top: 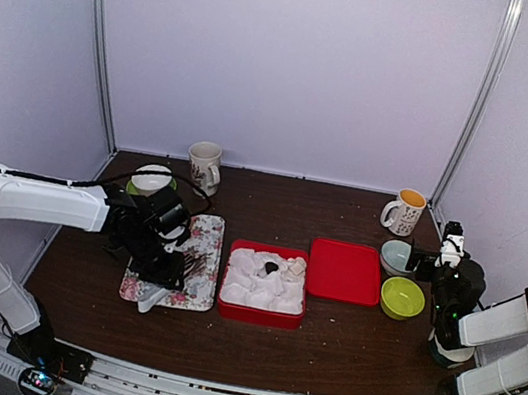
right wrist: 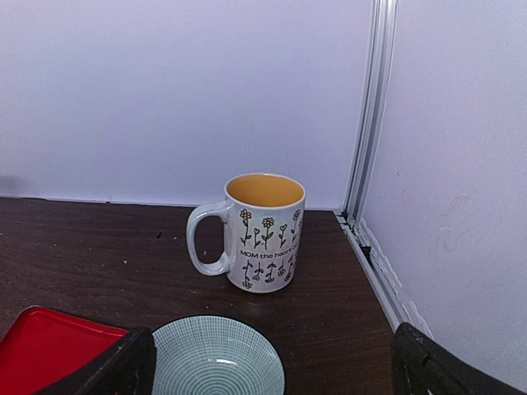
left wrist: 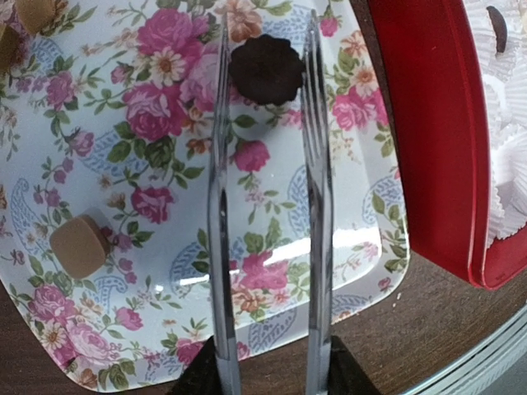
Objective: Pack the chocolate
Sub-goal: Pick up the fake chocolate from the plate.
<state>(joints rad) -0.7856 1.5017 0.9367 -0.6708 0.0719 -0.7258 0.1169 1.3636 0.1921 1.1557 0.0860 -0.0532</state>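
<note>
The left gripper (left wrist: 270, 377) hangs over the floral tray (left wrist: 123, 164), its jaws pinching a pair of metal tongs (left wrist: 216, 247) from the outside. The tong arms stand apart, and a dark chocolate piece (left wrist: 265, 68) sits on the tray right between their tips (whether the tips actually press it, I cannot tell). A tan chocolate piece (left wrist: 78, 245) lies on the tray off to the side of the tongs, with more tan pieces (left wrist: 37, 12) at the tray's far corner.

Just beside the tray is the red box (top: 259, 315), lined with white crumpled paper (top: 248, 281), with one dark piece (top: 272, 268) already in it. The red lid (top: 345, 270) lies flat next to the box.

The right gripper (right wrist: 276, 370) hovers by the grey-blue bowl (right wrist: 216, 354) and the flowered mug (right wrist: 262, 234), jaws spread wide, holding nothing. Everything rests on a dark wooden surface (top: 320, 349).
</note>
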